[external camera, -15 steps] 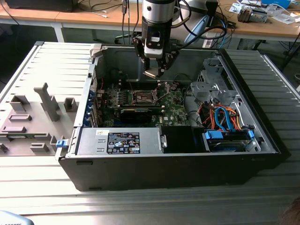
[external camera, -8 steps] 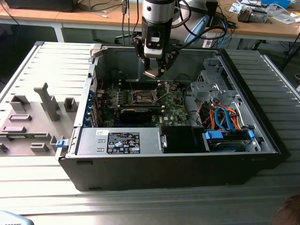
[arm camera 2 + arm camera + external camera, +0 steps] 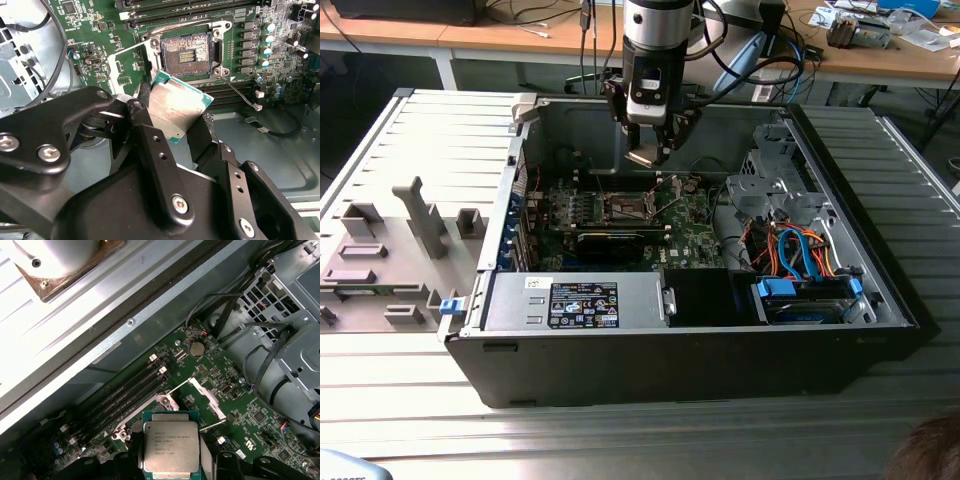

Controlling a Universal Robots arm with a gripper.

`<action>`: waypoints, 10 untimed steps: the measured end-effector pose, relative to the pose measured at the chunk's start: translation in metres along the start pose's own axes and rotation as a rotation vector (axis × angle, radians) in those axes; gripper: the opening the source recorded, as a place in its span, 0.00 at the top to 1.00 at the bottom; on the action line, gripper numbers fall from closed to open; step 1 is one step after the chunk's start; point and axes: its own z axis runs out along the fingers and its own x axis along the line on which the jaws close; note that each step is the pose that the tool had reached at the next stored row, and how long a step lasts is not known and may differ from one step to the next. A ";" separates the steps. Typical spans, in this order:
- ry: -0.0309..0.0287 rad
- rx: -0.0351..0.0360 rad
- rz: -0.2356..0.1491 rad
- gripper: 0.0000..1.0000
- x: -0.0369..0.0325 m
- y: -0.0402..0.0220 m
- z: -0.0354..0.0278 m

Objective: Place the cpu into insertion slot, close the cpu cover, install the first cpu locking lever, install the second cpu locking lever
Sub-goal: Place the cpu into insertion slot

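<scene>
The gripper (image 3: 650, 148) has its fingers closed on the cpu (image 3: 176, 107), pinching two opposite edges. It holds the cpu tilted in the air above the slot (image 3: 187, 52), apart from it. The slot lies bare, with its dark contact field showing. The cover (image 3: 131, 67) stands swung up off the slot at one side, and a thin wire lever (image 3: 241, 95) juts free beside the slot. The cpu's grey metal top, ringed by a green edge, carries several lines of fine print (I cannot read them).

Around the slot spreads the green motherboard (image 3: 100, 17), inside an open black case (image 3: 720, 350). A black-and-white label (image 3: 583, 304) sits on a grey box (image 3: 510, 300) in the case, nearer the exterior camera than the slot. The case lies on a ribbed metal table (image 3: 620, 440), and wooden desks (image 3: 520, 40) stand beyond it.
</scene>
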 end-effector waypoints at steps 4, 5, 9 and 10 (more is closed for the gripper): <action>-0.0003 -0.0001 0.003 0.46 0.0000 0.0000 0.0001; -0.0003 -0.0001 0.004 0.46 0.0000 0.0000 0.0001; -0.0008 -0.0002 0.009 0.46 0.0000 0.0000 0.0002; -0.0009 -0.0002 0.010 0.46 0.0000 0.0000 0.0002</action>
